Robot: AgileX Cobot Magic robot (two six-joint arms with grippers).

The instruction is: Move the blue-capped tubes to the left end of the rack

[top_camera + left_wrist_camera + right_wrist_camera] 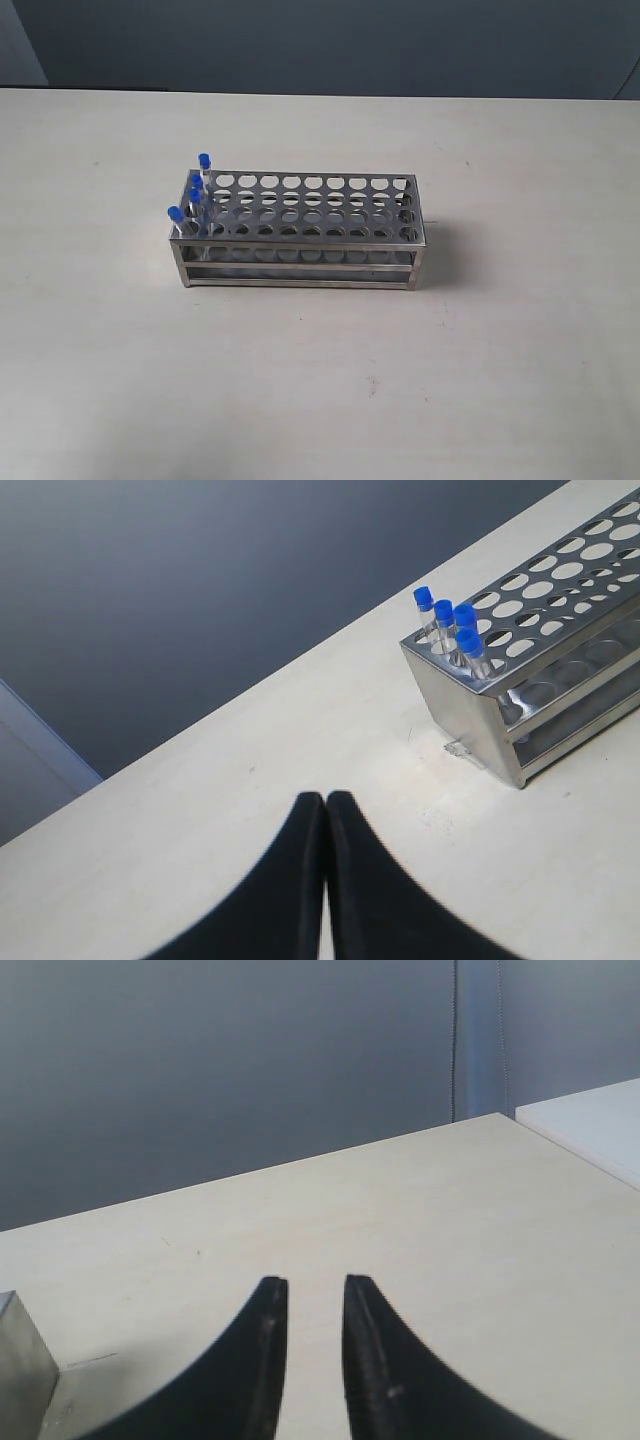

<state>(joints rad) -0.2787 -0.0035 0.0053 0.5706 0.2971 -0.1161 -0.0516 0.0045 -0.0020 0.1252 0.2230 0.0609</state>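
Exterior view is showing you four slim, clear blue-capped tubes all standing in the holes at the left end of the long, silvery, perforated metal rack, which is sitting on the pale tabletop. No tube is showing in any other hole, so you are looking at a task that reads as finished. Your left gripper is hovering off that end with fingers pressed together, empty; your right gripper is holding its fingers slightly apart on nothing.
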